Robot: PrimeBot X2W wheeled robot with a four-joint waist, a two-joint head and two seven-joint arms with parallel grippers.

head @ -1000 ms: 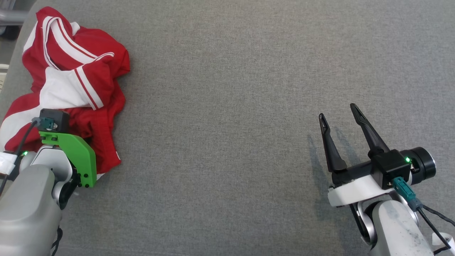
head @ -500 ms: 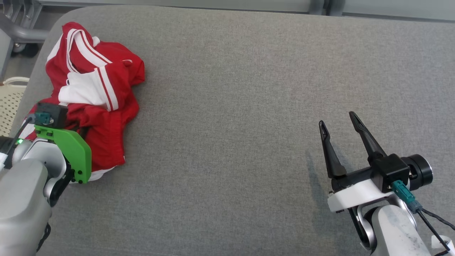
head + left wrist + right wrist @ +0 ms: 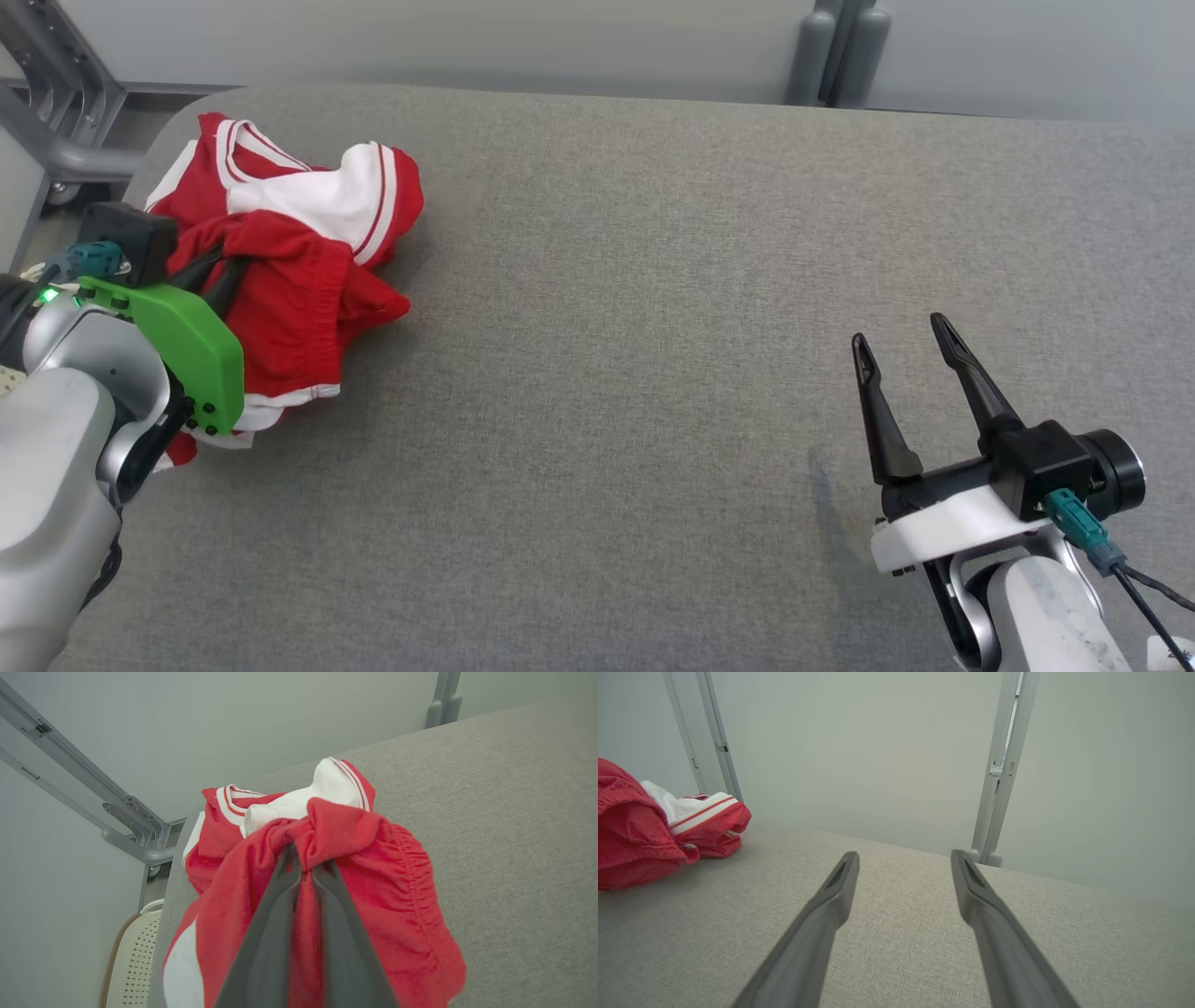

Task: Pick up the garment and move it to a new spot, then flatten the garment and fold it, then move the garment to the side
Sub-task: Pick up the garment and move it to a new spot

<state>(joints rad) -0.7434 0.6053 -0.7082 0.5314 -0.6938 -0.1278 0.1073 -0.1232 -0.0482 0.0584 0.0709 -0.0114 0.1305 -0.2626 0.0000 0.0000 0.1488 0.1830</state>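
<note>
Upper left of the frame: the left tool [image 3: 306, 858] is clamped tight on a red fold of the garment [image 3: 308, 280], a red-and-white heap bunched at the desk's [image 3: 653, 327] far left corner. Lower right: the right tool [image 3: 896, 330] hangs wide open, gripping nothing.

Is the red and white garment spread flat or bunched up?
Bunched up: the red and white garment lies crumpled on the grey table, pinched by the left gripper.

Head camera looks down on the table [image 3: 653, 373]; low wrist cameras skim it, all sharing the garment [image 3: 299, 299].
</note>
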